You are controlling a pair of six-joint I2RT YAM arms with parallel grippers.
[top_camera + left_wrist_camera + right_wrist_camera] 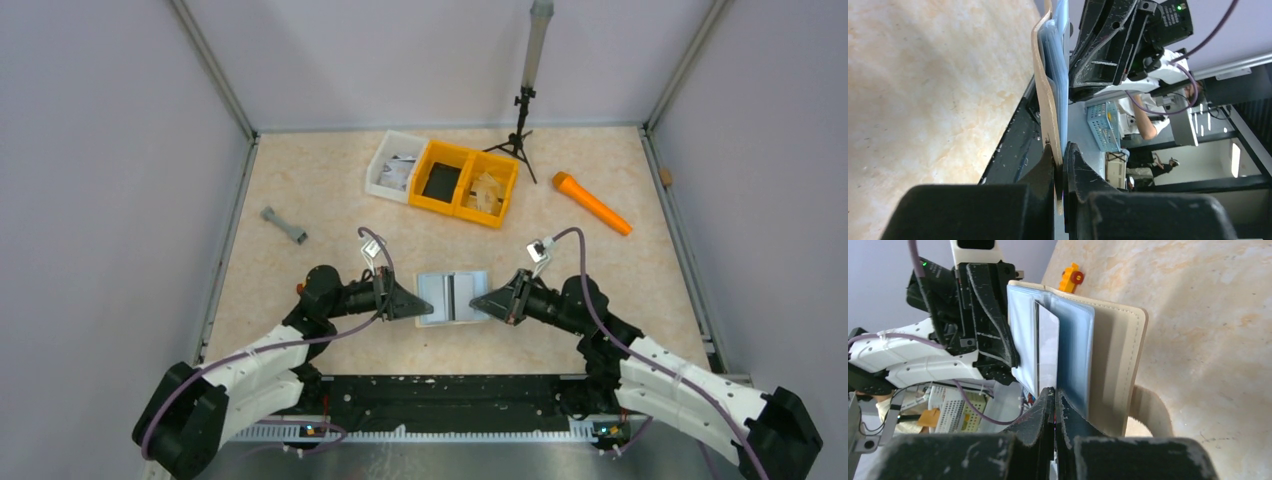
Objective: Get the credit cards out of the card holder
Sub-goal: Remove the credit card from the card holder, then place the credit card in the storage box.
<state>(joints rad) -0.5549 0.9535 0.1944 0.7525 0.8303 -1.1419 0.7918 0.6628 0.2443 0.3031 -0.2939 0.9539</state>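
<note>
One table (330,200), near middle: your holder (452,297) is held spread open above it, tan face down. Left gripper (412,303) is clenched on its left edge. Right gripper (482,300) is clenched on a thin grey inner leaf; you cannot tell whether that is card or sleeve.

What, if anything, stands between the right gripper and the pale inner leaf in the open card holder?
Nothing visible. The right gripper is shut on the near edge of the pale leaf standing between the blue sleeves of the card holder; the left gripper clamps the holder's opposite edge, out of the way.
</note>
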